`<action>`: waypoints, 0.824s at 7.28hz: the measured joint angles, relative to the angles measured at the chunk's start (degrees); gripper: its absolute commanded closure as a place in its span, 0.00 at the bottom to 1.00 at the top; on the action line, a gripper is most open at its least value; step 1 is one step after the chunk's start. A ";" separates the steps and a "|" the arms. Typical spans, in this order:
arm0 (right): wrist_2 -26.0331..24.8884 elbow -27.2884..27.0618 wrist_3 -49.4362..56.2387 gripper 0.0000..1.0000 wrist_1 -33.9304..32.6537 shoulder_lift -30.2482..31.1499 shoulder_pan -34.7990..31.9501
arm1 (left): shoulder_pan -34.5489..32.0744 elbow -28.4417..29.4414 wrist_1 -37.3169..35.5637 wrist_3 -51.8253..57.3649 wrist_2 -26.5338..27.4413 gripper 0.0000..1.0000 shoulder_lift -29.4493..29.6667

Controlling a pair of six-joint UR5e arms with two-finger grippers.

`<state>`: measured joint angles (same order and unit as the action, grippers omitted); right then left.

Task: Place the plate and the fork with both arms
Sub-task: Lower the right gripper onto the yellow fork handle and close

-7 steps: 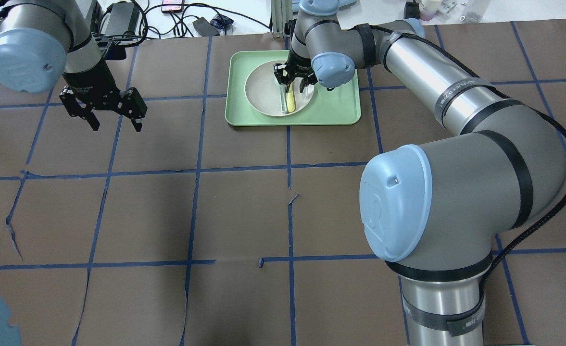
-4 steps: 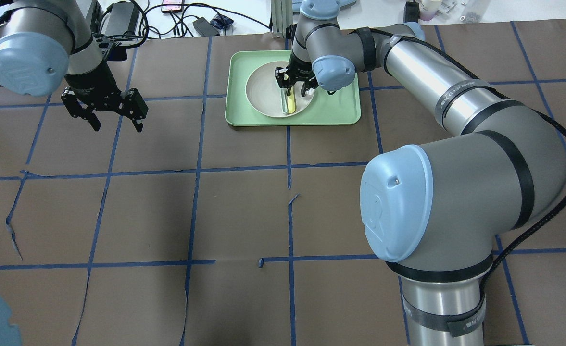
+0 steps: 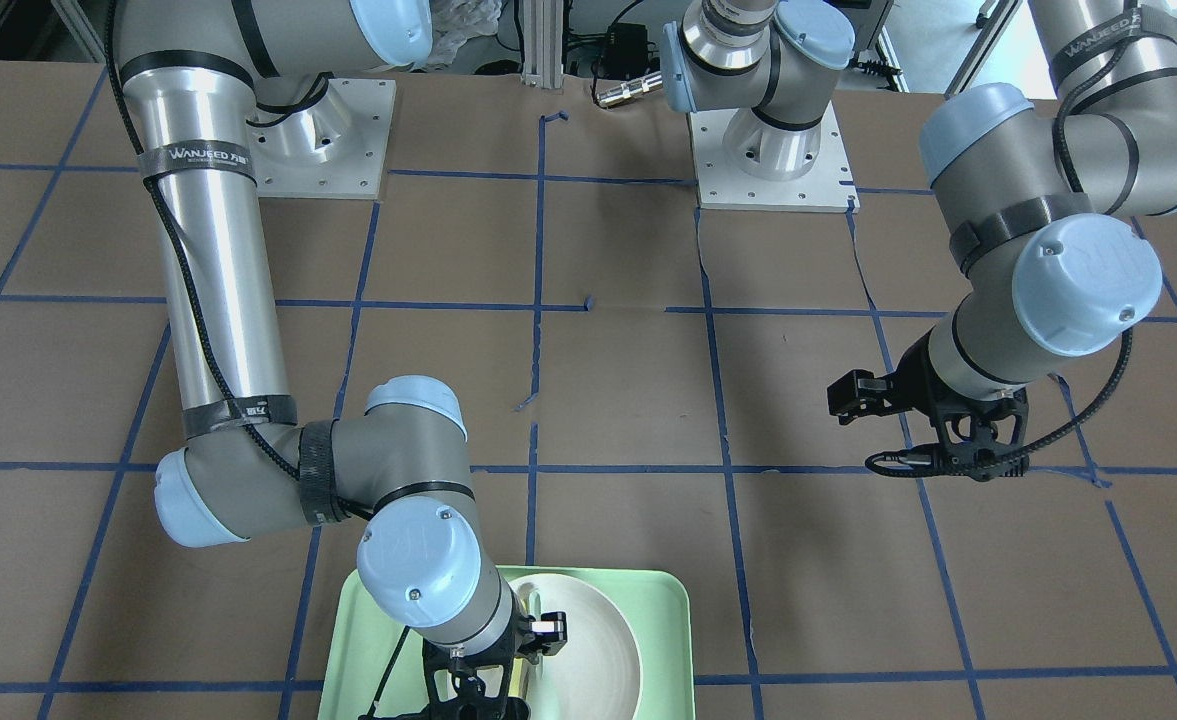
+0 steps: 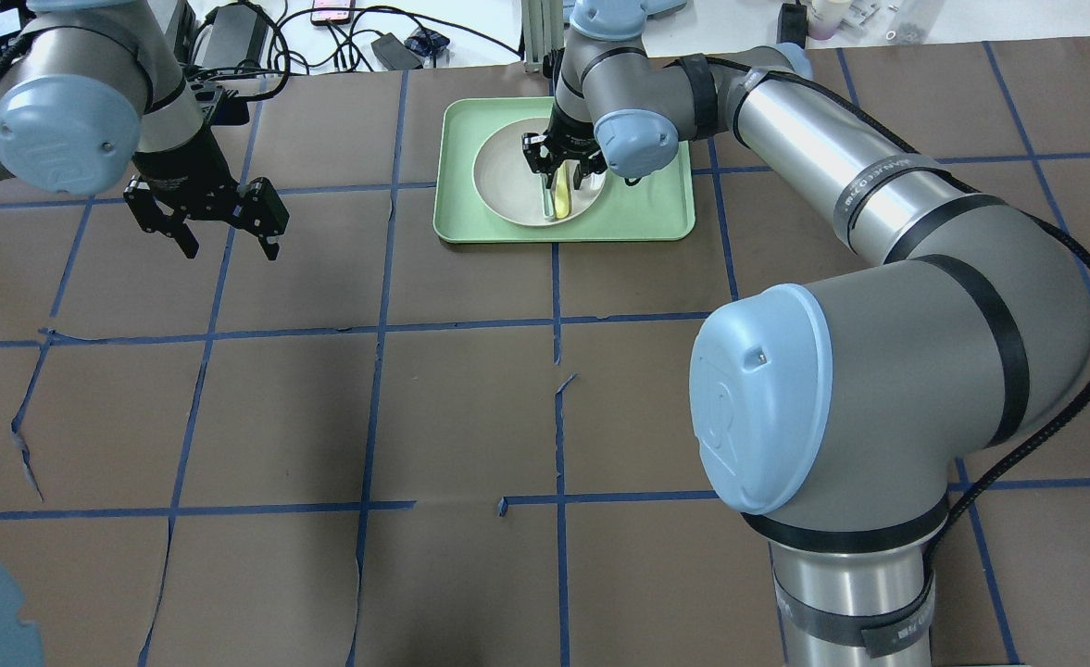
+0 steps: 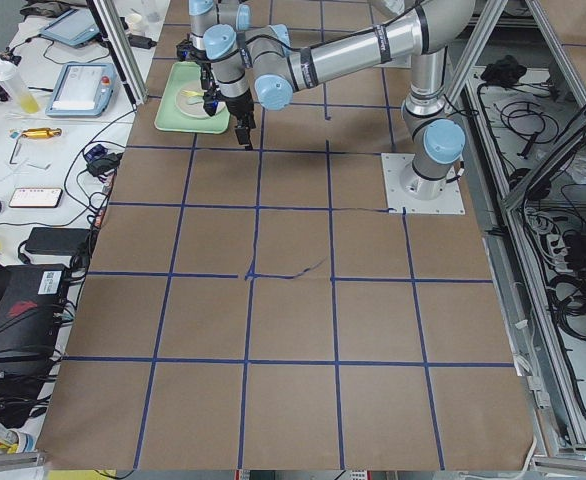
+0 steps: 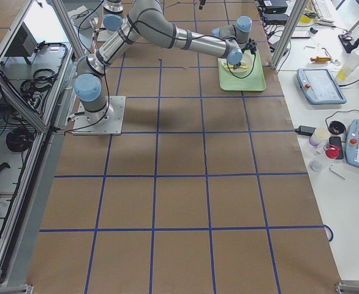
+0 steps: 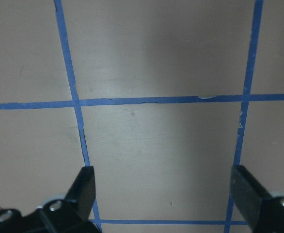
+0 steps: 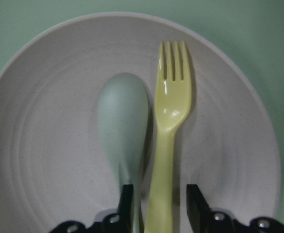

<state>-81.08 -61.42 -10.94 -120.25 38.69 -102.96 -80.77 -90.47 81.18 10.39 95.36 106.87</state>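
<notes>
A: Right claw (image 8: pixel 159 194), how does it stand?
B: Partly open, low over the plate (image 8: pixel 50 145), fingers straddling the fork (image 8: pixel 173 97) at its handle, not quite touching. Fork lies in the plate beside a spoon (image 8: pixel 122 111); plate sits in the tray (image 4: pixel 646 204).
A: And the left claw (image 4: pixel 230 248)?
B: Spread wide, holding nothing, above the table (image 4: pixel 461 371), well apart from the tray.

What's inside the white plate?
A yellow fork and a pale green spoon lie side by side in the plate. The right claw, open around the fork's handle, covers the heads from above.
</notes>
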 measured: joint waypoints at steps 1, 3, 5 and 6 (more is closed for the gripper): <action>-0.09 -0.38 -0.04 0.51 -0.05 0.00 -0.10 | 0.00 0.00 -0.20 0.04 0.00 0.00 0.05; -0.41 -0.57 0.03 0.50 -0.02 0.56 -0.18 | 0.00 -0.04 -0.59 0.06 0.00 0.00 0.07; -1.86 -0.68 0.57 0.50 0.01 1.05 -0.14 | 0.00 -0.05 -0.72 0.07 0.00 0.00 0.09; -2.76 -0.91 0.74 0.50 0.01 1.09 -0.14 | 0.00 -0.05 -0.74 0.07 0.00 0.00 0.19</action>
<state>-83.84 -62.33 -10.20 -120.24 39.78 -103.10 -80.77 -90.53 80.43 10.46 95.36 107.06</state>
